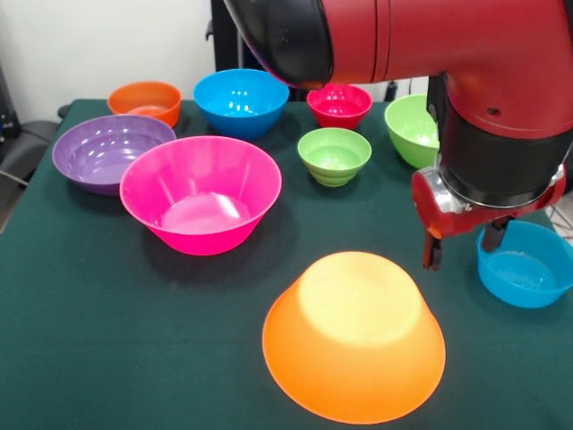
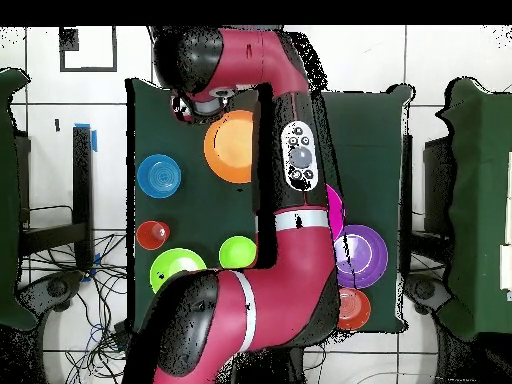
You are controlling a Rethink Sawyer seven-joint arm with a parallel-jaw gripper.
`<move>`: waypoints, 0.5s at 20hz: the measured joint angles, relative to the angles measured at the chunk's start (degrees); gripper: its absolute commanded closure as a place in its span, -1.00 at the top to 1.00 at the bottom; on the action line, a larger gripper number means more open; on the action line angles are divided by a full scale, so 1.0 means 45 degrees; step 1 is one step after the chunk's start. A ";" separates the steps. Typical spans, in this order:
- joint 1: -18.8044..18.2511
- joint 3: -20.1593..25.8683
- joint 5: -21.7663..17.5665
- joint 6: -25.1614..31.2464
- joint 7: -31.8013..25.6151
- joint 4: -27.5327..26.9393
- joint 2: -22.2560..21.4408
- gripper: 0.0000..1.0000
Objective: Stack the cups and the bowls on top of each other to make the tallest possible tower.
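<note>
The largest orange bowl (image 1: 354,336) (image 2: 232,146) stands rim down near the front edge with nothing on top. My gripper (image 1: 464,245) (image 2: 190,103) hangs open and empty just right of it, above the cloth, with a small blue bowl (image 1: 524,264) (image 2: 159,175) on its other side. Standing upright are a pink bowl (image 1: 201,193), a purple bowl (image 1: 107,152) (image 2: 360,255), a mid blue bowl (image 1: 242,100), a small orange bowl (image 1: 146,101) (image 2: 352,308), a small red bowl (image 1: 339,105) (image 2: 152,235), a small green bowl (image 1: 334,155) (image 2: 236,252) and a larger green bowl (image 1: 414,130) (image 2: 175,268). No cup shows.
The dark green table (image 1: 107,358) carries everything. My arm (image 2: 290,160) crosses the middle of the overhead view and hides most of the pink bowl and the mid blue bowl there. Chairs stand beside the table.
</note>
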 measured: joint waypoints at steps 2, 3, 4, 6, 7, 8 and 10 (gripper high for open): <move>0.0000 -0.0015 0.0000 -0.0071 0.0000 0.0000 0.0048 1.00; 0.0000 -0.0015 0.0000 -0.0105 0.0000 0.0000 0.0063 1.00; 0.0001 -0.0015 0.0000 -0.0144 0.0000 0.0000 0.0080 1.00; 0.0000 -0.0015 0.0008 -0.0512 0.0000 0.0000 0.0179 1.00; 0.0000 -0.0015 0.0011 -0.0612 0.0000 0.0000 0.0207 1.00; 0.0000 -0.0015 0.0013 -0.0711 0.0000 0.0000 0.0235 1.00; 0.0001 -0.0015 0.0019 -0.1187 0.0000 0.0000 0.0381 1.00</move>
